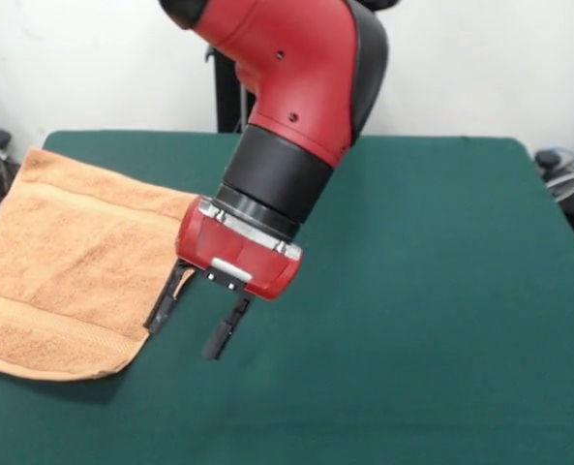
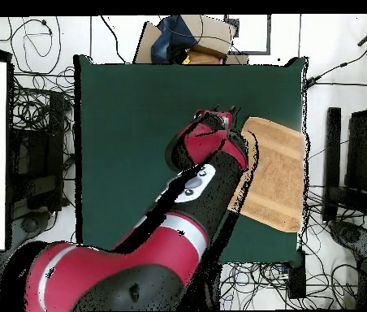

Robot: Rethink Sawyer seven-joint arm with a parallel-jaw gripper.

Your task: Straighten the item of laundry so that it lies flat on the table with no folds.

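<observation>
The towel [image 1: 69, 266] lies at nine o'clock in the front view, spread almost flat on the green table [image 1: 412, 291] with its far side hanging past the table's edge. My gripper [image 1: 192, 325] hovers at the towel's inner edge, fingers [image 1: 219, 337] apart and holding nothing. I judge this the smoothing stage; next I must move over the towel's middle, fingers still open, and draw the cloth toward three o'clock, onto the table.
</observation>
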